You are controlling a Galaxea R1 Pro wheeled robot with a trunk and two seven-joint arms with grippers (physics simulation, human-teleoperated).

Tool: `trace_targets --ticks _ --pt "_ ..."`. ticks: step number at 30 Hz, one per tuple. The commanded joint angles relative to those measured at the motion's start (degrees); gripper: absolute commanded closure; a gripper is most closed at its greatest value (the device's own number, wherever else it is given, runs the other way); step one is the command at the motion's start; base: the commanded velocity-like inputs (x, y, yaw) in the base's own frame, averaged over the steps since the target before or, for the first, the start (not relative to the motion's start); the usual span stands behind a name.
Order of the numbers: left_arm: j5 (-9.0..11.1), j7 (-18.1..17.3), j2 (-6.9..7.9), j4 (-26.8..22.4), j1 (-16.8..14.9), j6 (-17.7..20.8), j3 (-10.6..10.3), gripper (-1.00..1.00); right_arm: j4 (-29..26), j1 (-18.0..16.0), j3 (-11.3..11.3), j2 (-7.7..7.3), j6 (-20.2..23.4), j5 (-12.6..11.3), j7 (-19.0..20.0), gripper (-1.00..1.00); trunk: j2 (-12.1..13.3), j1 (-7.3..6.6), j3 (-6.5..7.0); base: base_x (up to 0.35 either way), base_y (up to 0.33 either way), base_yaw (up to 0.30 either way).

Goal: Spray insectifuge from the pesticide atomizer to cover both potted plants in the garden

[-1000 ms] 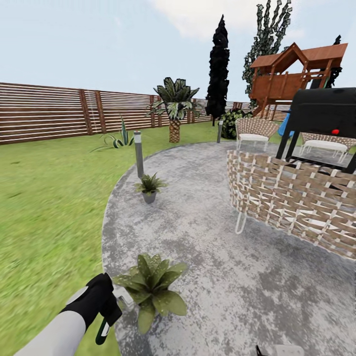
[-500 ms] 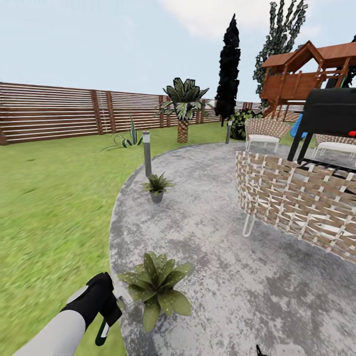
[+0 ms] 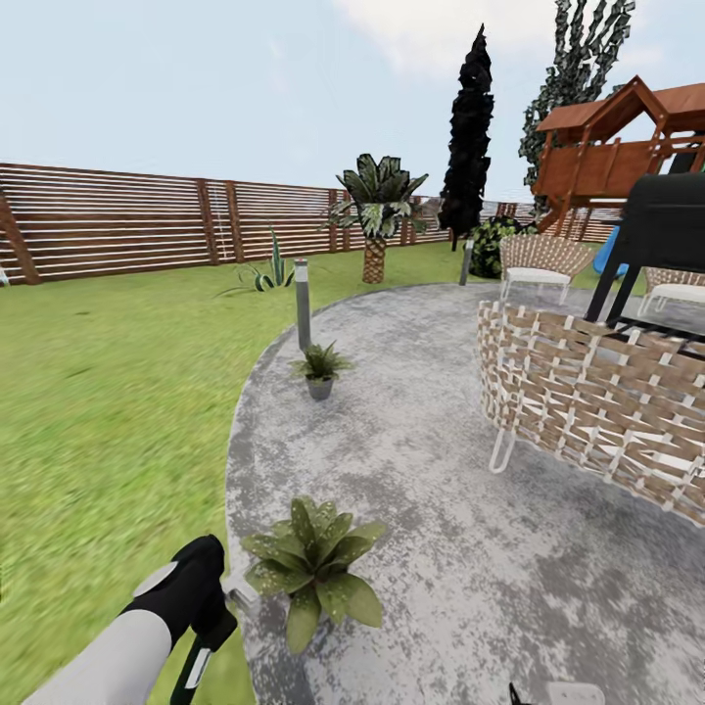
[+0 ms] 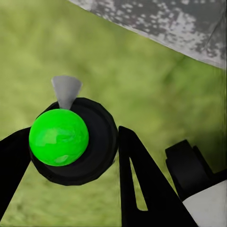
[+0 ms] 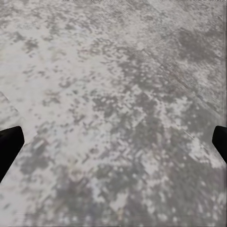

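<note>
Camera panned left, left claw [image 3: 204,627] gripping pesticide atomizer [image 4: 71,139], right claw wide, potted plants [image 3: 311,568] on patio [image 3: 441,548]

Open patio [image 3: 421,509] (wicker chair [image 3: 597,411] rightward)

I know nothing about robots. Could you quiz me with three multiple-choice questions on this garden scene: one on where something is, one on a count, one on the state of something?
1. Where does the nearer potted plant stand?
A. on the edge of the grey stone patio
B. on the woven chair
C. against the fence

2. How many small potted plants stand on the patio?
A. one
B. two
C. four

3. What is the left gripper doing?
A. hanging open over a pot
B. resting on the fence
C. shut on the pesticide atomizer

Answers:
1 A: its pot sits on the stone beside the lawn.
2 B: the near one and the farther potted plant by the grey bollard lamp.
3 C: in the left wrist view, the black fingers flank the bottle on both sides.
</note>
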Motion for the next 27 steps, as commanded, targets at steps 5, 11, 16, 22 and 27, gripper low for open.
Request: trace_targets --ticks 5,11,16,22,27 --pt "-0.5 -0.4 -0.46 -0.1 0.0 0.2 0.2 1.00 0.1 0.0 -0.2 0.18 -0.2 0.6 -0.3 -1.00 0.0 -0.01 -0.18 0.000 -0.273 0.240" --pt "-1.1 -0.4 -0.69 -0.1 0.0 0.2 0.1 1.00 0.1 0.0 -0.3 0.19 -0.2 0.6 -0.3 -1.00 0.0 -0.01 -0.19 0.000 -0.275 0.120" --pt "-2.7 -0.4 -0.90 -0.1 0.0 0.3 0.2 1.00 0.1 0.0 -0.2 0.31 -0.2 0.6 -0.3 -1.00 0.0 -0.01 -0.19 0.000 -0.142 0.112" --pt "-2.8 -0.4 -0.88 -0.1 0.1 0.3 0.2 1.00 0.0 0.0 -0.3 0.27 -0.2 0.6 -0.3 -1.00 0.0 -0.01 -0.21 0.000 -0.005 0.077" --pt "-2.8 -0.4 -1.03 -0.1 0.1 0.3 0.2 1.00 0.0 0.0 -0.3 0.21 -0.2 0.6 -0.3 -1.00 0.0 -0.01 -0.21 0.019 -0.066 0.087"
